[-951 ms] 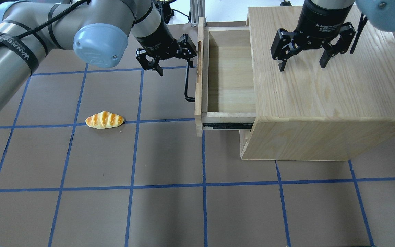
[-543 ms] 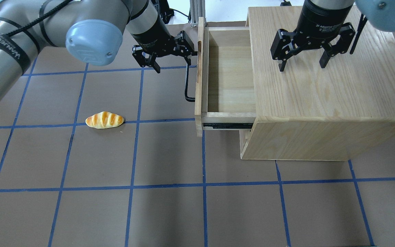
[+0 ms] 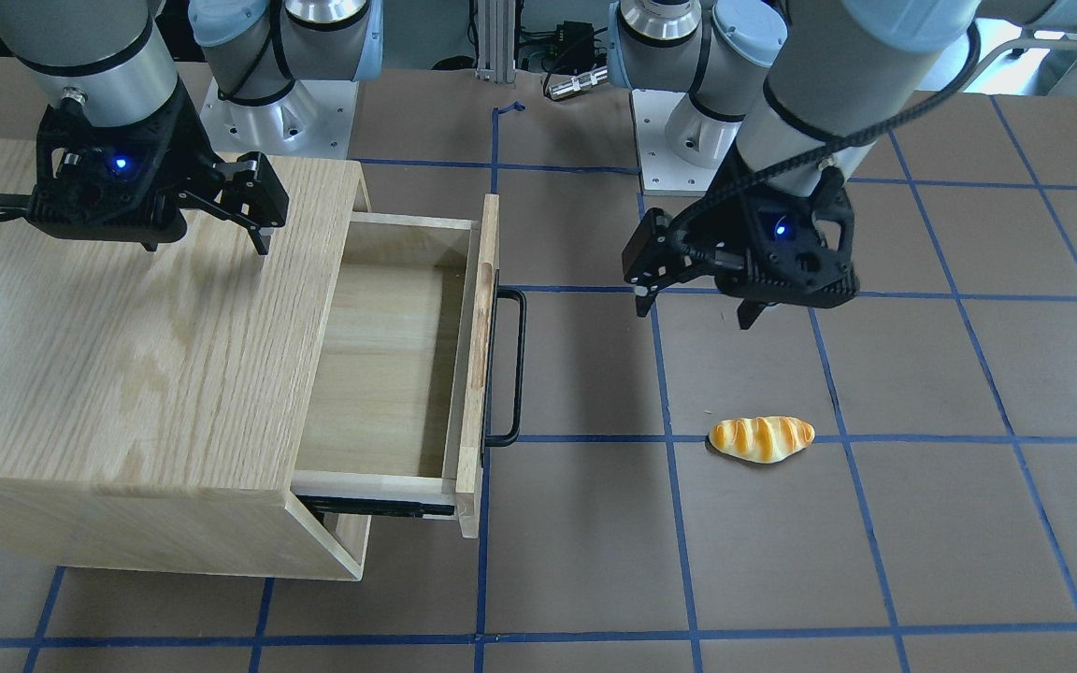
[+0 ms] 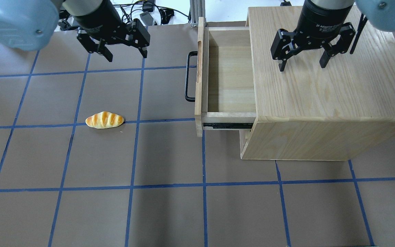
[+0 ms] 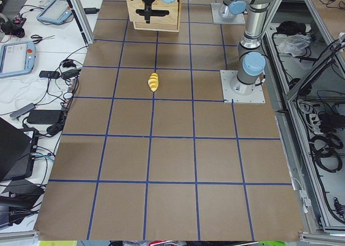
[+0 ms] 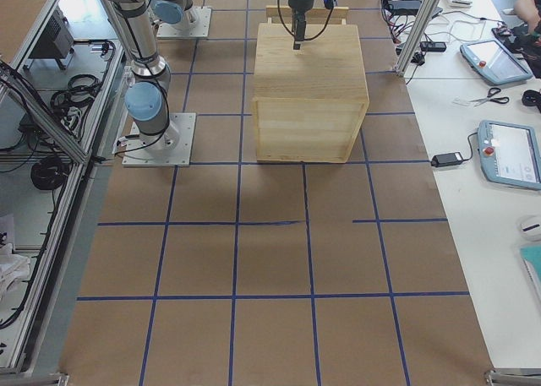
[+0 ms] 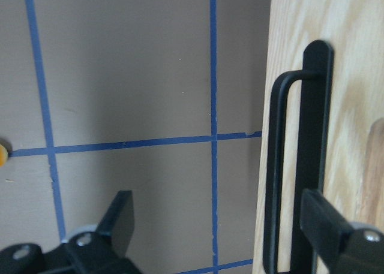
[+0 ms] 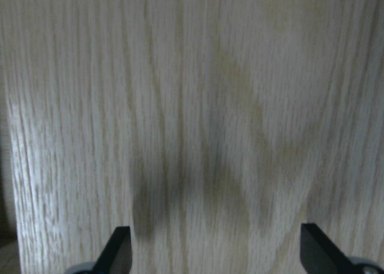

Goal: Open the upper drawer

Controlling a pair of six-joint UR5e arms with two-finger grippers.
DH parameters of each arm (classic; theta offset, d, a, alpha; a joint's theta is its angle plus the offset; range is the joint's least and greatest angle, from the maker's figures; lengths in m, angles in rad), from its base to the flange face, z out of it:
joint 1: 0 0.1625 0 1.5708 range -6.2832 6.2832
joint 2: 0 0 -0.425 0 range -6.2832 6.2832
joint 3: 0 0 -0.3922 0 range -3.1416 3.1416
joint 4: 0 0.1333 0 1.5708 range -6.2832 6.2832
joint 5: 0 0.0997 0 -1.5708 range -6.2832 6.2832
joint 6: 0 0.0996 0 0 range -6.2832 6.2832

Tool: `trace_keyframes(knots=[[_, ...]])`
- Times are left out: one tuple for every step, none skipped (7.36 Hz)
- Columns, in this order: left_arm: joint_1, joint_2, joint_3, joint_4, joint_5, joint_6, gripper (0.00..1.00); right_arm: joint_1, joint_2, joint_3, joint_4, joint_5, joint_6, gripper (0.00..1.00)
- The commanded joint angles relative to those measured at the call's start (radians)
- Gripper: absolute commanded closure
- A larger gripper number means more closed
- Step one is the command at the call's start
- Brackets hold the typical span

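Note:
The upper drawer stands pulled out of the oak cabinet, its pale interior empty. Its black bar handle is free. My left gripper is open and empty, hovering over the mat to the left of the handle, apart from it. In the front view the left gripper hangs to the right of the handle. The left wrist view shows the handle on the drawer front. My right gripper is open and empty just above the cabinet top.
A yellow bread roll lies on the brown mat with blue grid lines, left of the drawer; it also shows in the front view. The open drawer juts out over the mat. A lower drawer stays shut under it.
My left gripper has moved left, away from the drawer handle, and the arm has swung back. The drawer, roll and right gripper have not moved.

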Motion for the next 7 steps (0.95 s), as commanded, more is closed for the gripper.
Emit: trace_keyframes(knots=[[0.004,0.08,-0.018,-0.048,0.106,0.013,0.0,0.0,0.0,0.001,0.0,0.0,0.0,0.0],[0.004,0.08,-0.034,-0.048,0.101,0.013,0.0,0.0,0.0,-0.001,0.0,0.0,0.002,0.0],[0.002,0.082,-0.057,-0.044,0.095,0.013,0.0,-0.001,0.0,-0.001,0.0,0.0,0.002,0.0],[0.005,0.08,-0.057,-0.039,0.097,0.015,0.0,0.0,0.0,-0.001,0.0,0.0,0.002,0.0],[0.005,0.083,-0.057,-0.039,0.103,0.013,0.0,0.0,0.0,-0.001,0.0,0.0,0.002,0.0],[0.005,0.085,-0.051,-0.041,0.103,0.015,0.0,0.0,0.0,-0.001,0.0,0.0,0.0,0.0],[0.005,0.085,-0.051,-0.042,0.101,0.015,0.0,-0.001,0.0,-0.001,0.0,0.0,0.0,0.0]])
